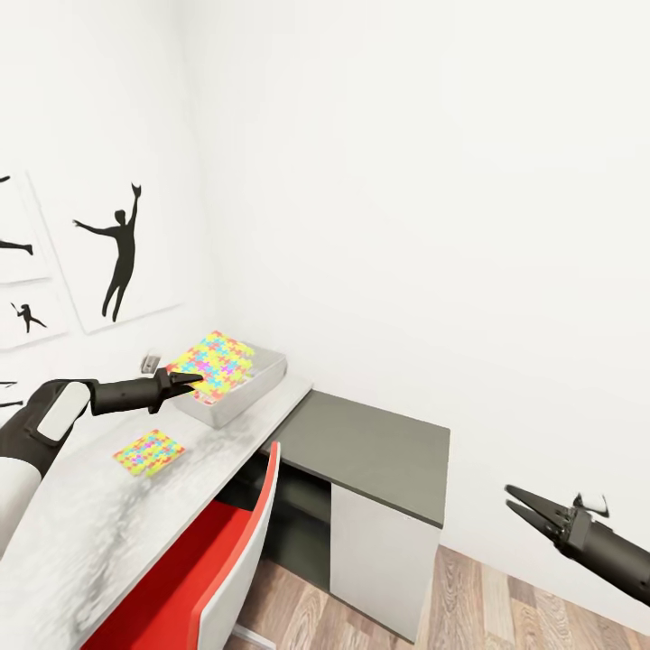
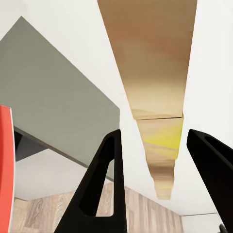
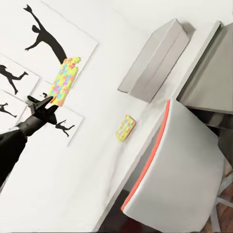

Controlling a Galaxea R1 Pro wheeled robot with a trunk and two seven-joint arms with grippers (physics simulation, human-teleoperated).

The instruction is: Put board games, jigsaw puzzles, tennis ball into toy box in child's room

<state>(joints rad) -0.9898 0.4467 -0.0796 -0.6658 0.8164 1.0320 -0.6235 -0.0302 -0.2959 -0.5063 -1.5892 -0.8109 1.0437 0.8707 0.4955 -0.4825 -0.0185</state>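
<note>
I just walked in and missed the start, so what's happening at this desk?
The robot's left gripper holds a jigsaw puzzle by its edge, above the light grey toy box at the back of the table. A second, smaller-looking jigsaw puzzle lies flat on the tabletop, apart from the box. The right gripper hangs open and empty off to the side, above the wood floor. A red and white chair sits at the table.

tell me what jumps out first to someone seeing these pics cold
The bright jigsaw puzzle catches the eye first, pinched at its edge by the left gripper and held over the light grey toy box on the table. A second, smaller-looking puzzle lies flat on the tabletop nearer the robot, beside a red-and-white chair.
</note>
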